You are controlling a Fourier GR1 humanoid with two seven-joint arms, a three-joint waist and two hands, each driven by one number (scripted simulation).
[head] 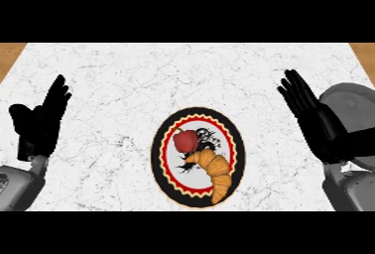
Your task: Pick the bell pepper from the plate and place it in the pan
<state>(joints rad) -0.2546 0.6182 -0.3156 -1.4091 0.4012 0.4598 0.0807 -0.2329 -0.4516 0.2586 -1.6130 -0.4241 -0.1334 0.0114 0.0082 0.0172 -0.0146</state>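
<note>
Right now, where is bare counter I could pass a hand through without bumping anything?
Bare white marble counter lies between the left hand and the patterned round plate, and between plate and right hand. The far strip is bare too. The plate, with red bell pepper and golden croissant, is crowded; the grey pan sits behind the right hand.

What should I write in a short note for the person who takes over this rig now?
Left hand: open, resting at the left edge, holds nothing.
Right hand: open, at the right, in front of the grey metal pan.
Red bell pepper: on the round patterned plate, beside a golden croissant.
Done: nothing yet.
Left: grasp the pepper, carry it right, put it in the pan.
</note>
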